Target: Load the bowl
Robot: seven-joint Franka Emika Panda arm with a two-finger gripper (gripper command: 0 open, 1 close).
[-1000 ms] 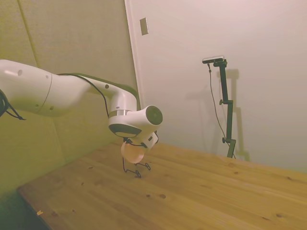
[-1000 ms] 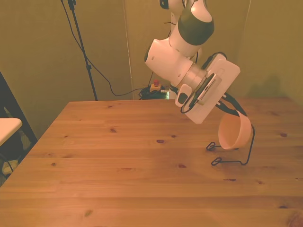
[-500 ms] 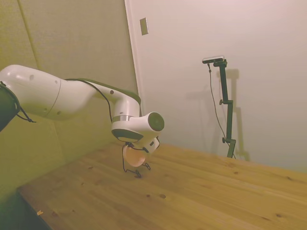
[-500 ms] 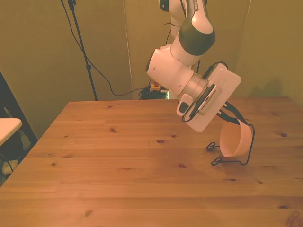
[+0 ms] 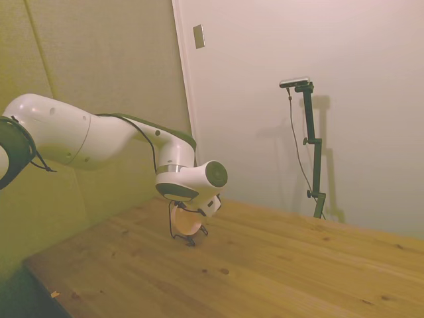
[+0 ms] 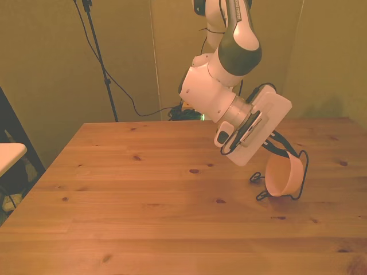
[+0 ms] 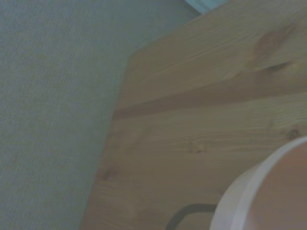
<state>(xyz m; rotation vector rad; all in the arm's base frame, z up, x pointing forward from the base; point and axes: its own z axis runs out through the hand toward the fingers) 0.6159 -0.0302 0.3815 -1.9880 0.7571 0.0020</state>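
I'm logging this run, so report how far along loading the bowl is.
Done: the gripper has the bowl on edge within the black wire stand, on the wooden table. In hand: seating it there. Left: letting go and backing away; whether it rests fully can't be told.

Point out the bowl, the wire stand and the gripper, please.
bowl (image 6: 281, 176): front view, on its outer wall.
wire stand (image 6: 262, 195): front view, on the near foot loop.
gripper (image 6: 281, 148): front view, between the fingertips at the bowl's rim.

Wire stand (image 6: 257, 176) hems bowl (image 6: 281, 176), table (image 6: 143, 189) open elsewhere
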